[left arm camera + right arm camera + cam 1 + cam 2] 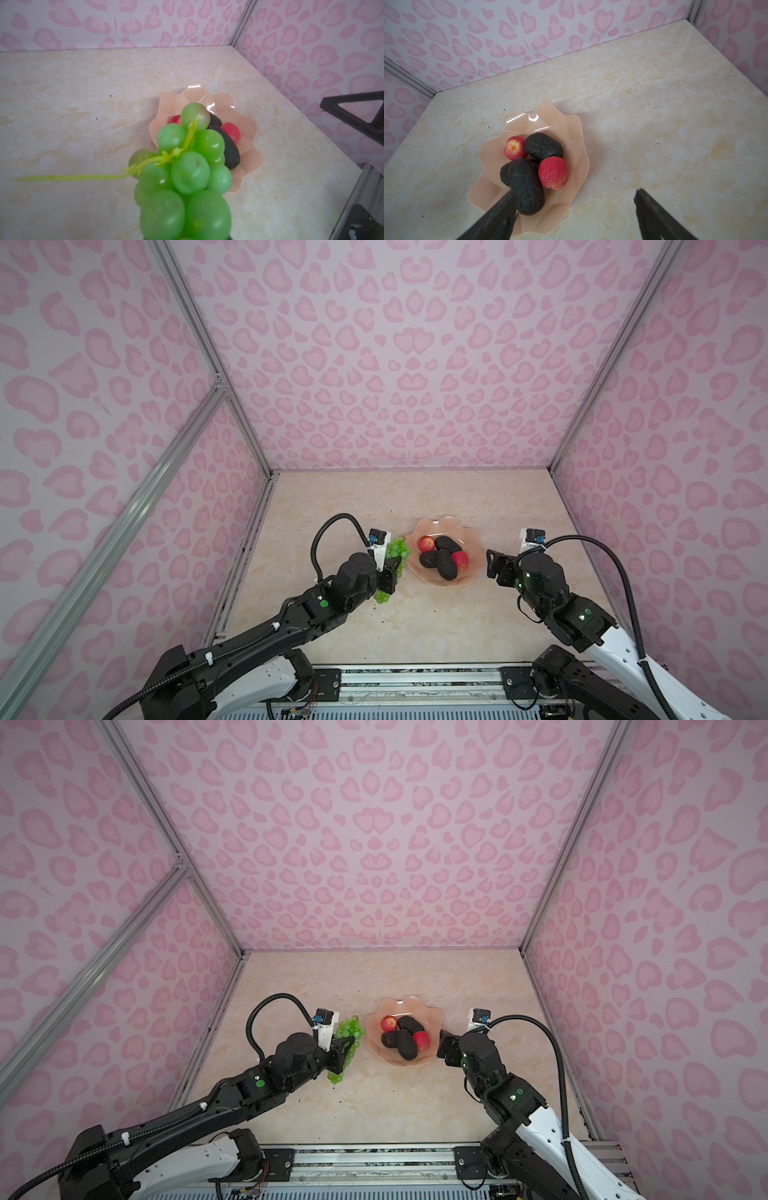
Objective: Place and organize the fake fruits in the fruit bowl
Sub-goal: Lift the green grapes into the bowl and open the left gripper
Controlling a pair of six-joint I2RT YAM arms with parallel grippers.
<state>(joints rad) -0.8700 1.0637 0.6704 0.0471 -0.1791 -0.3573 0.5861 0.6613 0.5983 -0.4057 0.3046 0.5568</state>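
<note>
Grapes [182, 172] fill the left wrist view: translucent green and glossy, strung on a thin stem. They are clamped in the closed left hand [388, 576] at nine o'clock of the fruit bowl [471, 545], not yet inside it. Such a bunch is judged light, floppy and slippery, and best gripped mid-cluster rather than by the stem. Three avocados [543, 146] and two red fruits [552, 172] are already bowled. At three o'clock the right hand [489, 564] is spread wide, empty.

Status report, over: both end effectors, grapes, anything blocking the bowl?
Left end effector shut on grapes, left of bowl. Right end effector open, empty, at bowl's right. Nothing between grapes and bowl; five fruits fill its middle.
</note>
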